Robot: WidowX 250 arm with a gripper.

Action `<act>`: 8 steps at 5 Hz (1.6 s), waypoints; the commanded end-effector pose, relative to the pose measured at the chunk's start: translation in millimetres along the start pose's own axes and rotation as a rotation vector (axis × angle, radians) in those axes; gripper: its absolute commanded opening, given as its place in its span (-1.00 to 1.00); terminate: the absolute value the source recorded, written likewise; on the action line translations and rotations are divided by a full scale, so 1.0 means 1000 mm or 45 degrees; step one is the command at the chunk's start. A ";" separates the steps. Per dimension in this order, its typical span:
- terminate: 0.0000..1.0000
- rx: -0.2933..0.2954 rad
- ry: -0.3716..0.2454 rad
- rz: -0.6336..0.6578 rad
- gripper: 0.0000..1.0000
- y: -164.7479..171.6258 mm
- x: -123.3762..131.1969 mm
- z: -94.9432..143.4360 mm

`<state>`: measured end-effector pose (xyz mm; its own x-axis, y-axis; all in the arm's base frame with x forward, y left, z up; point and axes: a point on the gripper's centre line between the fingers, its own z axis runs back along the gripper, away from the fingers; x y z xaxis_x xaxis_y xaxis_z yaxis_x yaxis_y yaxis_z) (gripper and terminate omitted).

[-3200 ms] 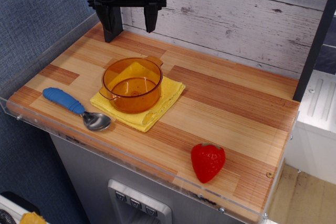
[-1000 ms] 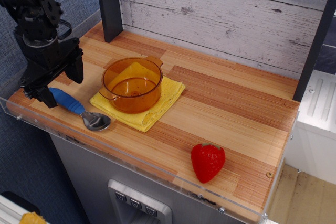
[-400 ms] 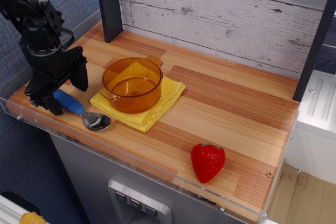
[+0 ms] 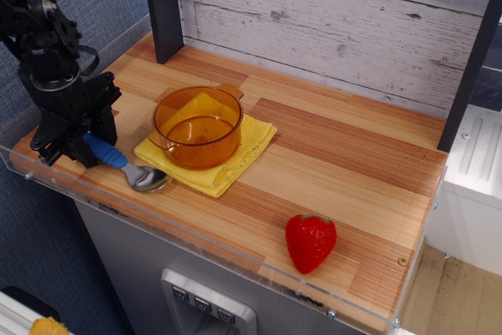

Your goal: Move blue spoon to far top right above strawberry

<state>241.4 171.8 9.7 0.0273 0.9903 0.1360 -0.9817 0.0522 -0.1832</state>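
Observation:
The blue spoon (image 4: 110, 153) lies at the front left of the wooden table, its silver bowl pointing right toward the yellow cloth. My black gripper (image 4: 74, 137) is down at the far left end of the spoon's handle. One finger stands on each side of the handle, and that end is hidden behind them. The jaws have closed onto the handle. The red strawberry (image 4: 310, 242) lies near the front right edge, far from the gripper.
An orange see-through pot (image 4: 197, 125) stands on a folded yellow cloth (image 4: 243, 149) just right of the spoon. A dark post (image 4: 161, 7) rises at the back left. A clear acrylic rim (image 4: 196, 234) runs along the table's front and left edges.
The gripper came from high at the back down to the front left. It has since sunk lower and shifted slightly left over the spoon's handle end. The spoon has barely shifted.

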 end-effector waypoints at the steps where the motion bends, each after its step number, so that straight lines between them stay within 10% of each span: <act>1: -1.00 0.026 -0.006 -0.051 -1.00 0.000 0.001 0.022; 4: -1.00 -0.045 -0.027 -0.098 -1.00 -0.019 -0.006 0.081; 8: -1.00 -0.338 -0.037 -0.276 -1.00 -0.112 -0.111 0.114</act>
<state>328.6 47.5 109.4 0.2376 0.9494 0.2053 -0.8864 0.2983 -0.3539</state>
